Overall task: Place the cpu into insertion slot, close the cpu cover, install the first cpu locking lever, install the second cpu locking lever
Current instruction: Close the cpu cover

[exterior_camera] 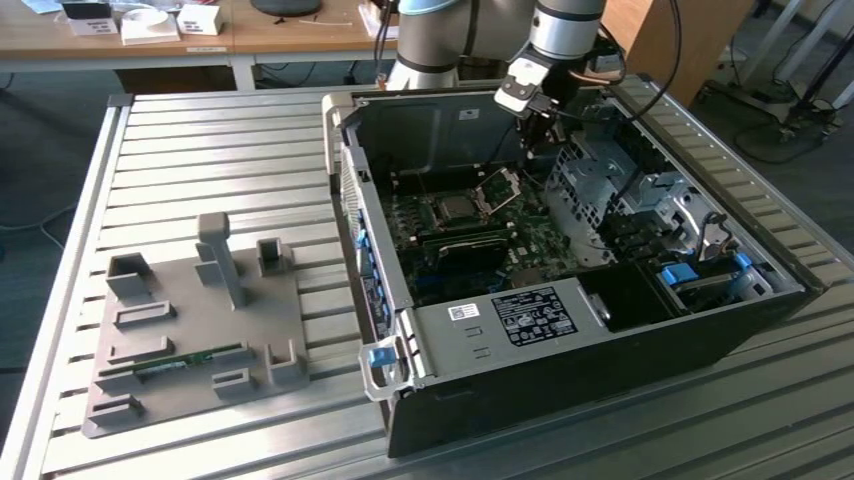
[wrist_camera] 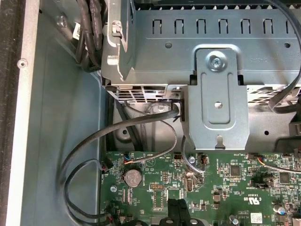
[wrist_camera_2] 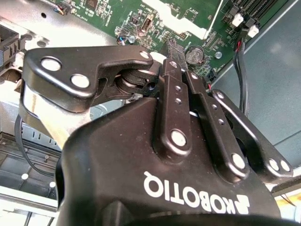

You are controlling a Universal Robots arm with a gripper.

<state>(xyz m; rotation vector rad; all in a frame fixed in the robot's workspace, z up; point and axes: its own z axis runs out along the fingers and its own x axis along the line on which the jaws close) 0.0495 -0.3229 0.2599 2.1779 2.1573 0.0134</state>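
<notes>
In the exterior view the open computer case [exterior_camera: 561, 330] lies on the slatted table. The insertion slot [exterior_camera: 451, 208] sits on the green board, and a grey square, the cpu [exterior_camera: 454, 207], lies in it. The cpu cover [exterior_camera: 501, 186] stands tilted up on the slot's right side. My gripper [exterior_camera: 538, 148] hangs just to the right of the cover, above the board and apart from it. Its fingers [wrist_camera_2: 175, 89] are shut together with nothing between them, close to a coin battery [wrist_camera_2: 194, 54]. The black fingertips [wrist_camera: 170, 212] show over the board. I cannot make out the locking levers.
A metal drive cage [wrist_camera: 211, 61] and black cables [wrist_camera: 89, 160] stand close beside the gripper. The case walls [exterior_camera: 350, 190] enclose the board. A grey fixture plate [exterior_camera: 187, 330] holding a memory stick [exterior_camera: 174, 362] lies on the table at the exterior view's left.
</notes>
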